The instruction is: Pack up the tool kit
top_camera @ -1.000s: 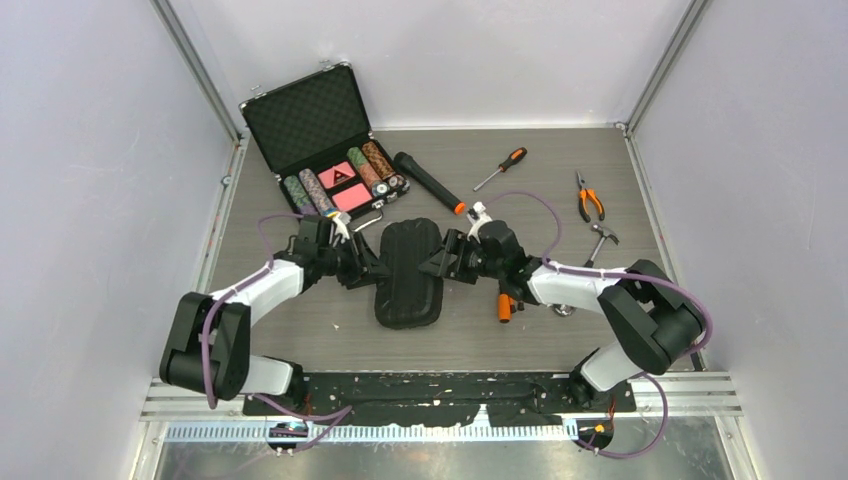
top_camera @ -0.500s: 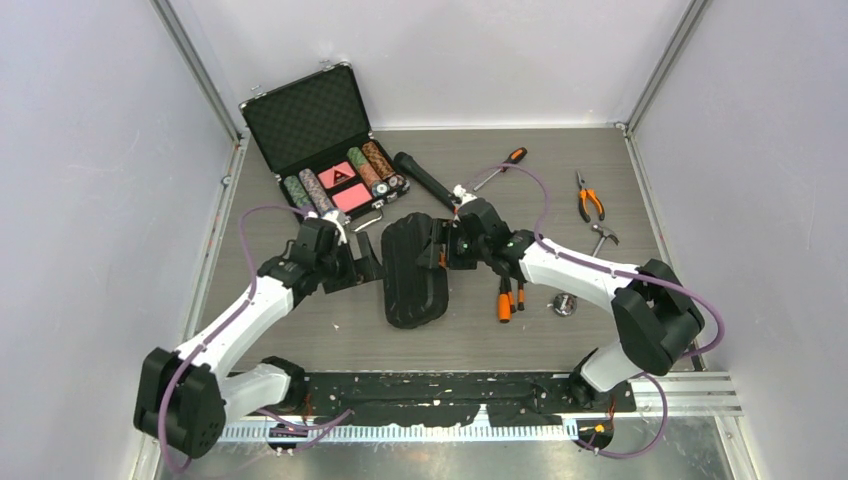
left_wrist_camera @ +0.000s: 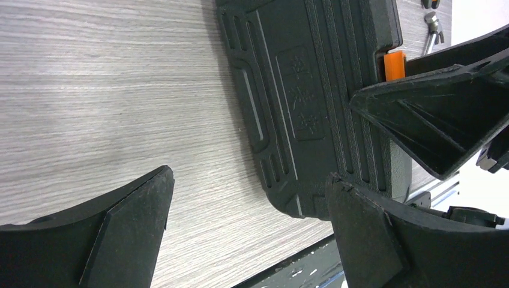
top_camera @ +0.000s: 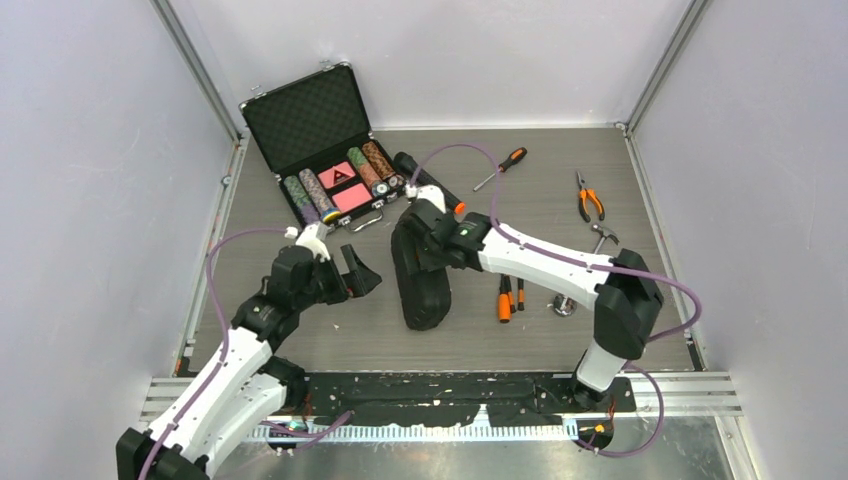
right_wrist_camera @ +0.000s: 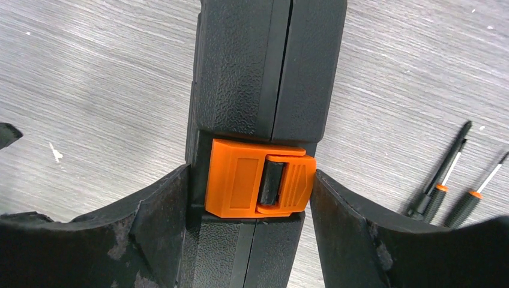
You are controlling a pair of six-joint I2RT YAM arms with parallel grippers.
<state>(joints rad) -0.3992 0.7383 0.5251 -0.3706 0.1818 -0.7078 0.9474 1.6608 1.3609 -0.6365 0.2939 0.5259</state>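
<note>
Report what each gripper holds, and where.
The right gripper clamps the tool kit case across both shells at the orange latch. The left gripper is open, holding nothing.

The tool case (top_camera: 421,285) stands on edge mid-table and splits the table (top_camera: 480,340) in two. Bare wood lies open between its left face and the left gripper (top_camera: 362,272), whose fingers (left_wrist_camera: 120,234) are spread around nothing. The right gripper (right_wrist_camera: 252,180) clamps the latch edge and blocks the top. Two small screwdrivers (top_camera: 508,297) lie near its right side. Behind it, the flashlight (top_camera: 428,182) and the open poker chip case (top_camera: 320,150) fill the far left. The near strip is bare.
</note>
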